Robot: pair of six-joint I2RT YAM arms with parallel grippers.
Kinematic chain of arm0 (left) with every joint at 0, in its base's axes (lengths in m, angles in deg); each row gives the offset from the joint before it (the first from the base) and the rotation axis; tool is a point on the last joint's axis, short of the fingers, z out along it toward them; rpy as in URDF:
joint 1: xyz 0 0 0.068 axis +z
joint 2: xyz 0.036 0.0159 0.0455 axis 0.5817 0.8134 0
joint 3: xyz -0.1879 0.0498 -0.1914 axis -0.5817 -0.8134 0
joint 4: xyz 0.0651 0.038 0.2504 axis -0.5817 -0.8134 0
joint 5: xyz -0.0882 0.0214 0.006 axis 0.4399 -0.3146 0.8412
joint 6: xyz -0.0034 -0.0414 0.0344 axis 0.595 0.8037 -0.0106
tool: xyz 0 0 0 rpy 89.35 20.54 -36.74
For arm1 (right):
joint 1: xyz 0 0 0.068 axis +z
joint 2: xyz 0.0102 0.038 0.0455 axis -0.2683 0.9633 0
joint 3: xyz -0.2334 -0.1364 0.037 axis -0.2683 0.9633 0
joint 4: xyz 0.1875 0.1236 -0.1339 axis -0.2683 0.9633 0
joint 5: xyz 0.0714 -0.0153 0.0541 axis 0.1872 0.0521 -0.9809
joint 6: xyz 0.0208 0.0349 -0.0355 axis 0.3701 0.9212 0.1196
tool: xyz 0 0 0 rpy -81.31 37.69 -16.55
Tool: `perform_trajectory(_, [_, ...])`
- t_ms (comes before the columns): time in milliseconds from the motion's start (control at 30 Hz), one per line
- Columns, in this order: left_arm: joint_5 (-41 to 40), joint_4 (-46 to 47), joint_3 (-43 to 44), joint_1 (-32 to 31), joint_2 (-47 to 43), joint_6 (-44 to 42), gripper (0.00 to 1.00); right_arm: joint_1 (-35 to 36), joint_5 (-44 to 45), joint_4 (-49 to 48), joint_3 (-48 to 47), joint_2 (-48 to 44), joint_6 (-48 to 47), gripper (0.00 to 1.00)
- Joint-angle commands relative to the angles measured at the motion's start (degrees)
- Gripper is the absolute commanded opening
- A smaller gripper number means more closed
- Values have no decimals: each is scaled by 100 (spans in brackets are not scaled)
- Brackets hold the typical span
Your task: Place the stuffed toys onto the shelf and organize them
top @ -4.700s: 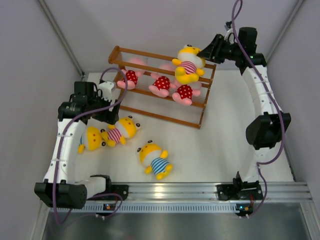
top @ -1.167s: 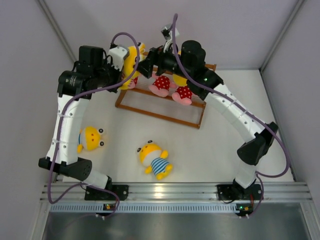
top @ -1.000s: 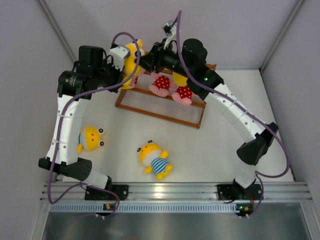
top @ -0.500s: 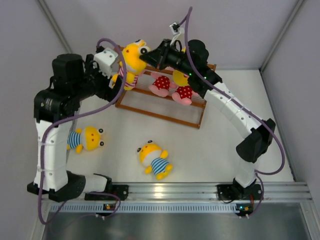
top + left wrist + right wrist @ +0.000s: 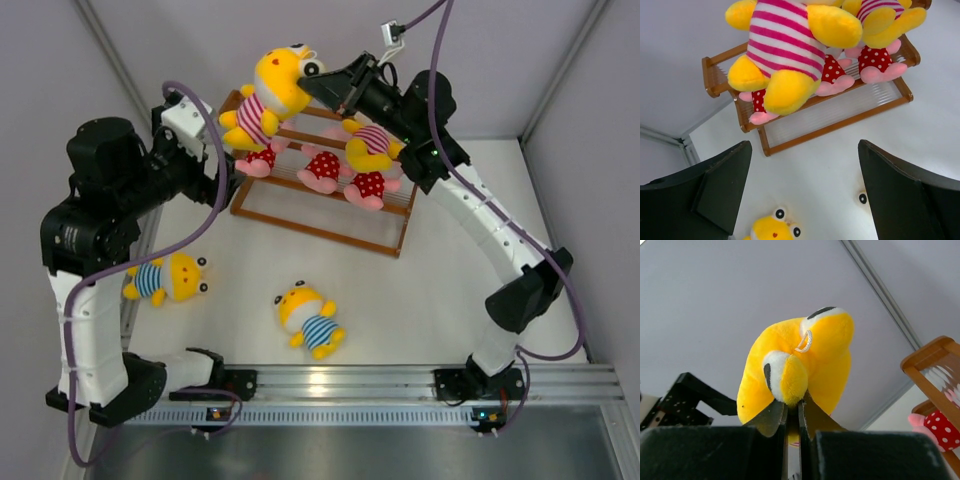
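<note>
Right gripper (image 5: 792, 407): clamped tight on the head of a yellow toy in a pink-striped shirt, jaws almost meeting in the plush.
Held toy (image 5: 262, 98): hanging feet-down in the air over the left end of the rack, clear of the rods and gripped only at the head.
Left gripper (image 5: 804, 150): spread wide and holding nothing, set below and to the left of the hanging toy and apart from it.
Shelf (image 5: 315, 232): brown wooden rack with slanted side frames, at the far side of the table (image 5: 450, 300).
Pink toys (image 5: 322, 170): three in red dotted outfits, seated in a row along the rack, the leftmost partly hidden behind the hanging toy.
Seated striped toy (image 5: 368, 145): yellow, in a pink-striped shirt, perched above the pink row toward the right end.
Left blue-striped toy (image 5: 165, 280): lying on the table beside the left arm, not yet shelved.
Middle blue-striped toy (image 5: 310, 322): lying on the table, well apart from the rack, not yet shelved.
Progress (judged): four toys shelved, one in the air, two left on the table, so a little past halfway.
Remaining (judged): setting the hanging toy on the free left part of the rack, then collecting both blue-striped ones.
</note>
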Motion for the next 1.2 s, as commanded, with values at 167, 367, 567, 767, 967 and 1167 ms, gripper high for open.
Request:
perform_trajectory(167, [219,812,582,-23,707,550,83,112,13,-654,120,-458,208,0])
perform_trajectory(367, [537,882,520,-23,856,664,53,121,40,-637,120,-485,120,0])
perform_trajectory(567, [493,1198,476,-23,891,700,3,121,4,-584,138,-397,120,0])
perform_trajectory(767, [-26,1559,178,-23,979,682,0,103,-4,-532,322,-326,102,0])
perform_trajectory(967, [-429,2156,177,-23,1207,980,0,-195,-154,47,-274,236,-20,55])
perform_trajectory(1167, [-1035,2543,239,-23,1541,1191,0,-661,4,777,-530,202,-792,87])
